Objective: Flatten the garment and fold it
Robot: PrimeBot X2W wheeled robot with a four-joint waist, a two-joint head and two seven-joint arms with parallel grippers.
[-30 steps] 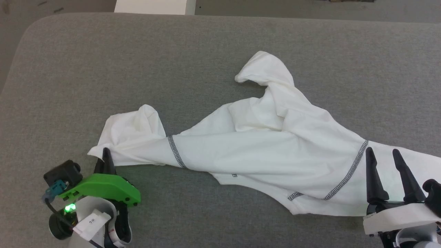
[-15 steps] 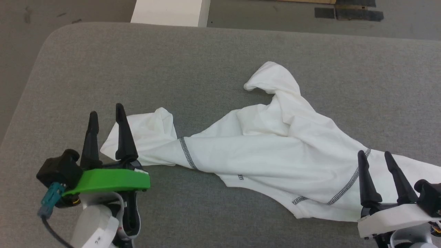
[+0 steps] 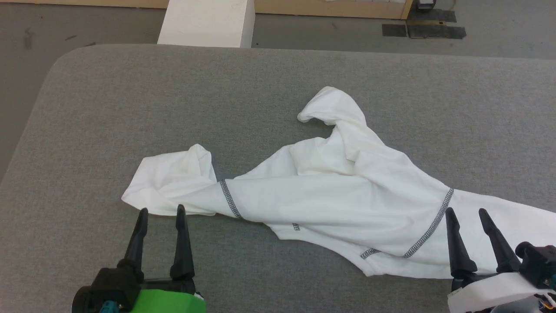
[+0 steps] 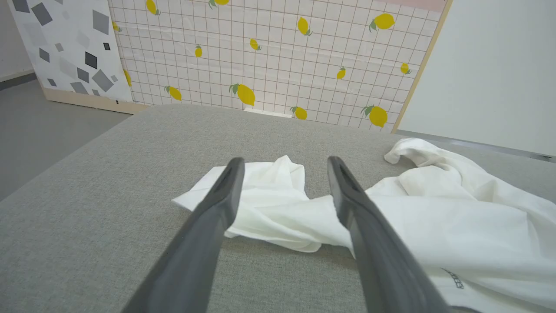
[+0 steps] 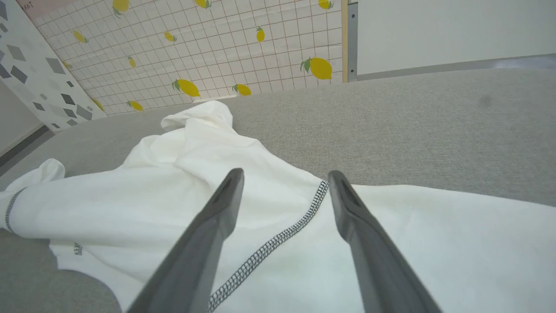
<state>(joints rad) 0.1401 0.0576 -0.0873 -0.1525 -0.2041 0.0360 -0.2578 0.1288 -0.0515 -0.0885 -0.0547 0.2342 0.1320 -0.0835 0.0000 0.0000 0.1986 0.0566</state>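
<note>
You are seeing wide bare room on the grey cloth-covered table [image 3: 108, 108] along its far side and left end. The crumpled white soft long-sleeved shirt [image 3: 330, 195] is lying across the middle and right, with one fold [image 3: 334, 102] poking up. A white hard box [image 3: 208, 21] is standing past the far edge.

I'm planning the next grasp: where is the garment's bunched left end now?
In the head view the garment's bunched end lies on the grey table, left of centre, just ahead of the open left gripper.
</note>
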